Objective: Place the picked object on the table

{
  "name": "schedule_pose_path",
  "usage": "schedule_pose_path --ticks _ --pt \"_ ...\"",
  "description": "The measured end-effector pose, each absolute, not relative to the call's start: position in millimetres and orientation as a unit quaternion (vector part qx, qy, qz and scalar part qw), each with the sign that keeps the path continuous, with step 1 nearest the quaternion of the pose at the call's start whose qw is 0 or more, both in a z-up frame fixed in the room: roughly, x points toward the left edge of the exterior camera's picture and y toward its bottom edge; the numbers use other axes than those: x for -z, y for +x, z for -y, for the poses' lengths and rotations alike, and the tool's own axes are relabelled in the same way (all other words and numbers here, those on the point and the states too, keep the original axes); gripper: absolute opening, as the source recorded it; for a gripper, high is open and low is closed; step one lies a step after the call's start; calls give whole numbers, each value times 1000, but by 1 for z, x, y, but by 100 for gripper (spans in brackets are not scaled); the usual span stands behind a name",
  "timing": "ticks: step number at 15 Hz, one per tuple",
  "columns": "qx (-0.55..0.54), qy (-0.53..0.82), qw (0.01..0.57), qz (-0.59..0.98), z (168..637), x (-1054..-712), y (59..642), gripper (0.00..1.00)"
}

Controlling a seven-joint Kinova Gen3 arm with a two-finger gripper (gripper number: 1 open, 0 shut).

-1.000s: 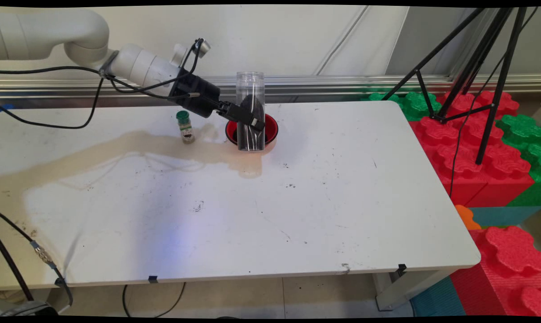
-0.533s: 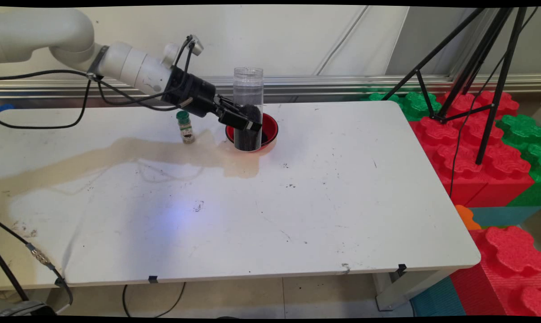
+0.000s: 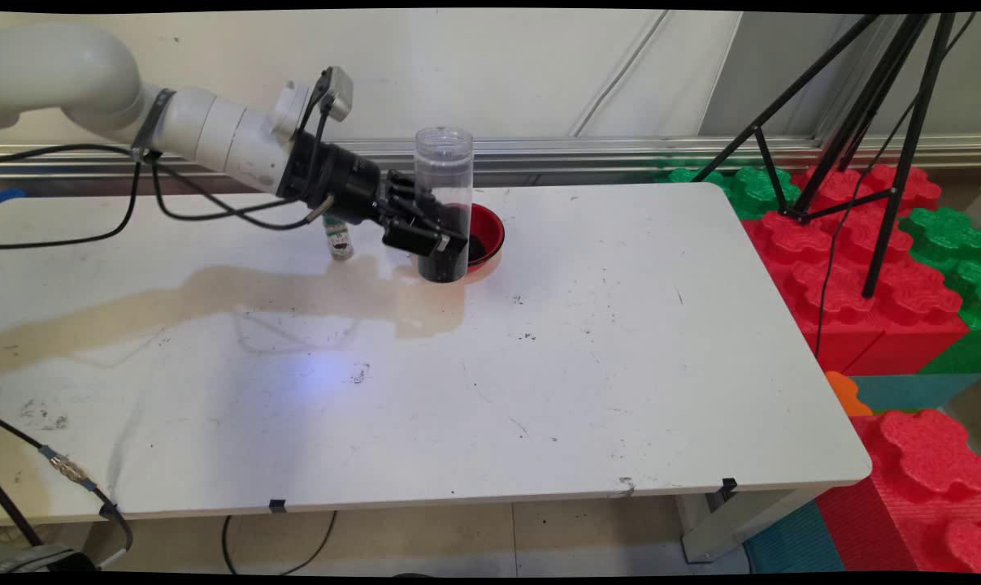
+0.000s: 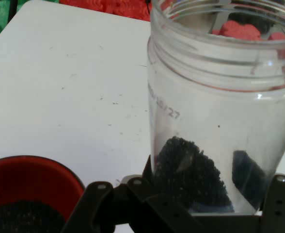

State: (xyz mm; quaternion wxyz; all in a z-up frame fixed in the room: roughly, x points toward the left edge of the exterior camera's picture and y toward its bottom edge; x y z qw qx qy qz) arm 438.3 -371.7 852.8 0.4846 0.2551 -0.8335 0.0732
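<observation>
Two fingers of the gripper (image 3: 440, 242) clamp the upright clear plastic jar (image 3: 444, 203) low down, just beside the red bowl (image 3: 490, 231).

We reach in from the upper left with our white arm (image 3: 206, 138), its last links sloping down toward the right over the table's far side, black cables (image 3: 157, 207) looping beneath them. Our black gripper (image 3: 445, 240) sits low at the end of the wrist, its fingers (image 4: 246, 182) closed against the two sides of a clear jar (image 3: 443, 203), which we hold upright. In the hand view the linkage (image 4: 133, 208) rises from the bottom edge, clasping the jar's lower part.
</observation>
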Motion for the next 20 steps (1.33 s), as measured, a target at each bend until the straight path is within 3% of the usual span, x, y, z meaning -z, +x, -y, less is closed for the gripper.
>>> schedule_pose_path --ticks 9,20 --pt "-110 193 478 850 331 -832 434 0" --pt "-124 149 480 855 303 -778 426 0"
